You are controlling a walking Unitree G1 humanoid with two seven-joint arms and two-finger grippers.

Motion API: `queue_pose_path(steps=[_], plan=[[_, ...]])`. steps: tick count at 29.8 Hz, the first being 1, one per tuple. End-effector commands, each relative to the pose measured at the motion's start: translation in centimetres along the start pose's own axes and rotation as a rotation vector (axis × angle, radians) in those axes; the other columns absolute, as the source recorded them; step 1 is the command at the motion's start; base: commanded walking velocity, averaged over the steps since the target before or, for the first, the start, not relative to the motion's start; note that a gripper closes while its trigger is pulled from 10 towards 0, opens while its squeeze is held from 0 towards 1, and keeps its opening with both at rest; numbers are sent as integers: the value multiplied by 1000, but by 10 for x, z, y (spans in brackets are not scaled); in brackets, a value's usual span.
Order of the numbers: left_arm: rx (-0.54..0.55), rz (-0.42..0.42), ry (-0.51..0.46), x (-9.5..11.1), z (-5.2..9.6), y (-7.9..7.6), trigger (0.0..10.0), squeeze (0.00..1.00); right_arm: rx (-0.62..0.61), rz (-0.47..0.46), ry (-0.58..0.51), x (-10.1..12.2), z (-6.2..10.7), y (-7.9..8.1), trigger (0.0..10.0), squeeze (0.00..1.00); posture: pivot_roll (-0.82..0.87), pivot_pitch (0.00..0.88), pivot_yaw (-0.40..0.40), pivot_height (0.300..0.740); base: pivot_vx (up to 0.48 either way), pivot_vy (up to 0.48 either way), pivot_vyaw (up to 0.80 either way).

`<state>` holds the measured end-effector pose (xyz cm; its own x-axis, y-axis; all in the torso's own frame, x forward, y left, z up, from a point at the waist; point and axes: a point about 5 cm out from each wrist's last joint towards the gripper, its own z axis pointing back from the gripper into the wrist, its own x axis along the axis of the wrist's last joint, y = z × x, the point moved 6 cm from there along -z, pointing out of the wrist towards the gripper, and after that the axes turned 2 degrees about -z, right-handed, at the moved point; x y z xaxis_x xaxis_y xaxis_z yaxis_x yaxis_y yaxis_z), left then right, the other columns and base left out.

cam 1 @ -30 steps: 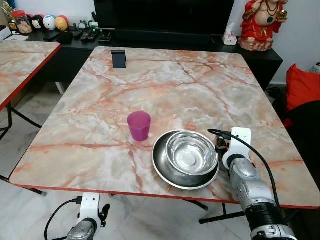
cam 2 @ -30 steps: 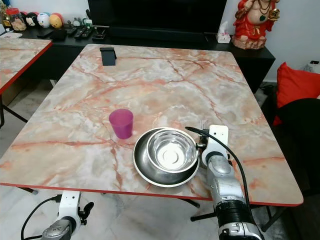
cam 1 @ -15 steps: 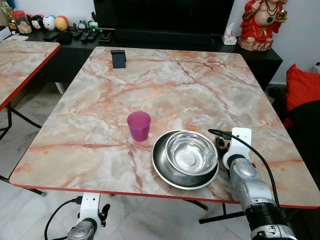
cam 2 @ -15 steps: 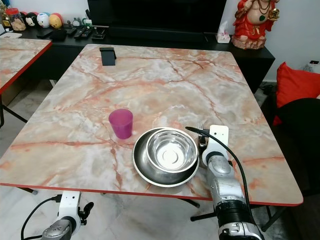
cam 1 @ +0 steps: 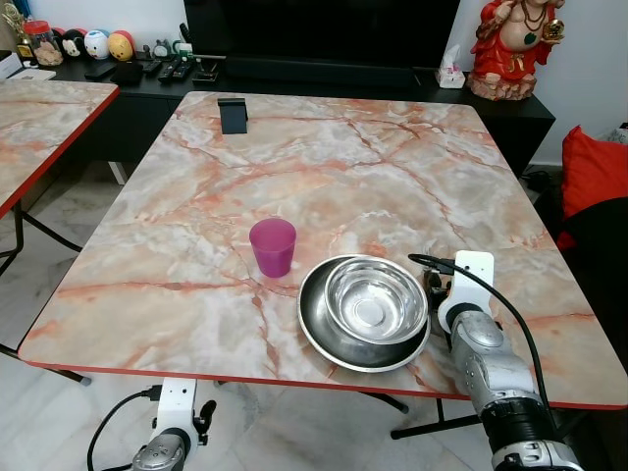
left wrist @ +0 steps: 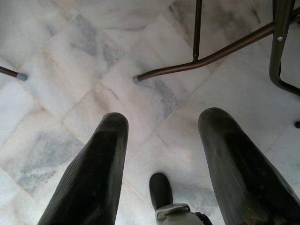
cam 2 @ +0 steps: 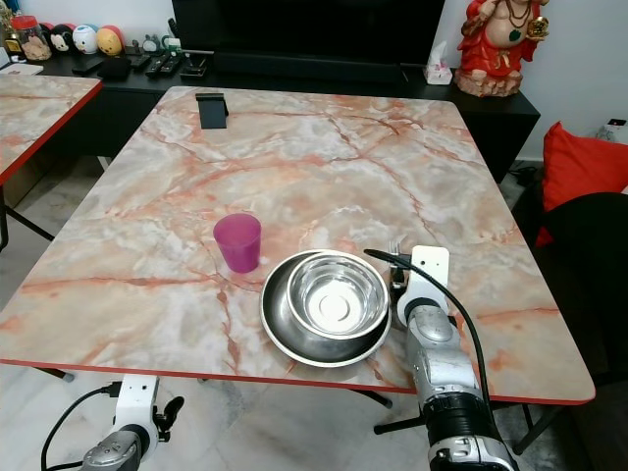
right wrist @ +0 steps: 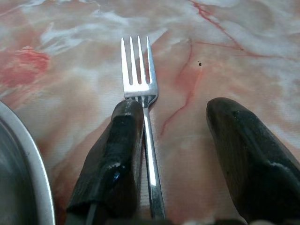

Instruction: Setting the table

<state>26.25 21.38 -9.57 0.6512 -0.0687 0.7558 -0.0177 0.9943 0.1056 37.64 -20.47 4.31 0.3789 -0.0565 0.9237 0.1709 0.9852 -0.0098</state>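
Resting on marble table (cam 1: 343, 167) | right gripper (right wrist: 173, 136) spread, fork (right wrist: 143, 117) unheld | left gripper (left wrist: 164, 154) spread, empty

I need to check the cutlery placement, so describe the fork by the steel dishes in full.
The fork is plain shiny metal with four straight tines and a slim handle. It lies flat on the marble table, just right of the steel plate that holds the bowl, tines pointing toward the far edge. The right gripper is open over its handle: one black finger lies against the handle's side, the other stands apart from it. The handle's near end is hidden beneath the gripper.
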Motion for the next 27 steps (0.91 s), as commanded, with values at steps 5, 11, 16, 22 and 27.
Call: queue_pose_path(steps=[5,11,16,22,27], plan=[[8,-17,16,-1,0,3,10000,0,-6,-20,-40,12,-2,-1,10000,0,-54,0,-30,740,0,0,0],[7,-18,14,-1,0,2,10000,0,-6,-32,-80,22,-1,-1,10000,0,-54,0,-32,740,0,0,0],[5,-19,13,-1,-1,1,10000,0,-2,-33,-91,26,-2,0,10000,0,-54,0,-32,740,0,0,0],[5,-20,14,-1,-1,1,10000,0,10,-34,-105,29,-1,4,10000,0,-55,0,-33,740,0,0,0],[5,-21,15,-1,-1,1,10000,0,20,-31,-108,30,0,6,10000,0,-55,0,-33,740,0,0,0]])
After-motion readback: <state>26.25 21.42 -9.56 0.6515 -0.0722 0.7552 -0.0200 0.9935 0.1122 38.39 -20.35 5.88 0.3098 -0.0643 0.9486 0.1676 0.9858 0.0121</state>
